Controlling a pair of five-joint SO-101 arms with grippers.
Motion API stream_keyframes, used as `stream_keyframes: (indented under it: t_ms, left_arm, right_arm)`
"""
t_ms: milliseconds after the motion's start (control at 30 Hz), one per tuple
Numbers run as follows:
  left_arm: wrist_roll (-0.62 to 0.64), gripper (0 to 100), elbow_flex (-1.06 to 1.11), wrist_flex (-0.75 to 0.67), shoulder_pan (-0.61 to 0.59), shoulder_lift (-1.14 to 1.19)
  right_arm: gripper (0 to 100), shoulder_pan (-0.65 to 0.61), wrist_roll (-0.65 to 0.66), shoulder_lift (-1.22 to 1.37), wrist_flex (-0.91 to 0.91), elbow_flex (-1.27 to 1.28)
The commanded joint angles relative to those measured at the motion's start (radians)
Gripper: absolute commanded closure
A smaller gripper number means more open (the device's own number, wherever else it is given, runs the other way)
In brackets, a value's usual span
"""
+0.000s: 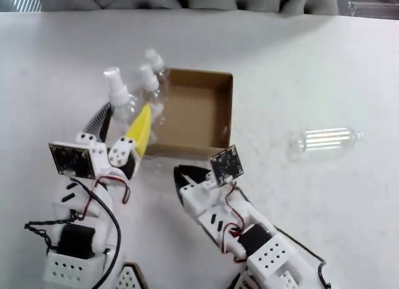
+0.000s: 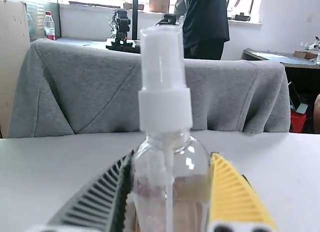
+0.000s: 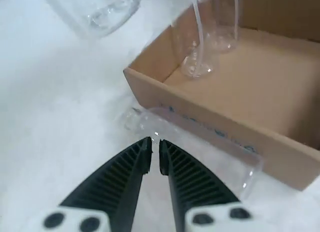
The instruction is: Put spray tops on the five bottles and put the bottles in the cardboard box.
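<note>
My left gripper (image 1: 124, 113) (image 2: 170, 197) is shut on a clear bottle (image 2: 170, 177) (image 1: 123, 103) with a white spray top (image 2: 164, 76), held upright just left of the cardboard box (image 1: 199, 111). Two more topped bottles (image 1: 153, 77) (image 3: 202, 36) stand in the box's left corner. Another clear bottle (image 3: 200, 142) lies on the table against the box's near wall (image 3: 225, 137). My right gripper (image 3: 154, 147) (image 1: 182, 176) is right in front of it, its black fingers together with nothing seen between them. A topless bottle (image 1: 324, 139) lies far right.
The white table (image 1: 299, 58) stretches behind and to the right of the box. A grey padded backrest (image 2: 75, 91) runs along the table's far edge. Both arm bases crowd the near edge.
</note>
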Motion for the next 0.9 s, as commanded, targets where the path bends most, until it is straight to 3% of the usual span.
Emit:
stream_keyframes:
  t_ms: [0, 267, 867]
  left_arm:
    - [-0.017, 98, -0.046, -0.058, -0.007, 0.111]
    - [-0.015, 98, -0.132, -0.186, -0.007, 0.415]
    - [-0.011, 98, -0.127, -0.485, -0.001, 0.707]
  right_arm:
    - [98.3, 0.015, 0.011, 0.004, 0.028, 0.008]
    - [98.3, 0.050, 0.008, 0.004, 0.033, 0.008]
    - [98.3, 0.064, 0.003, 0.004, 0.035, 0.008]
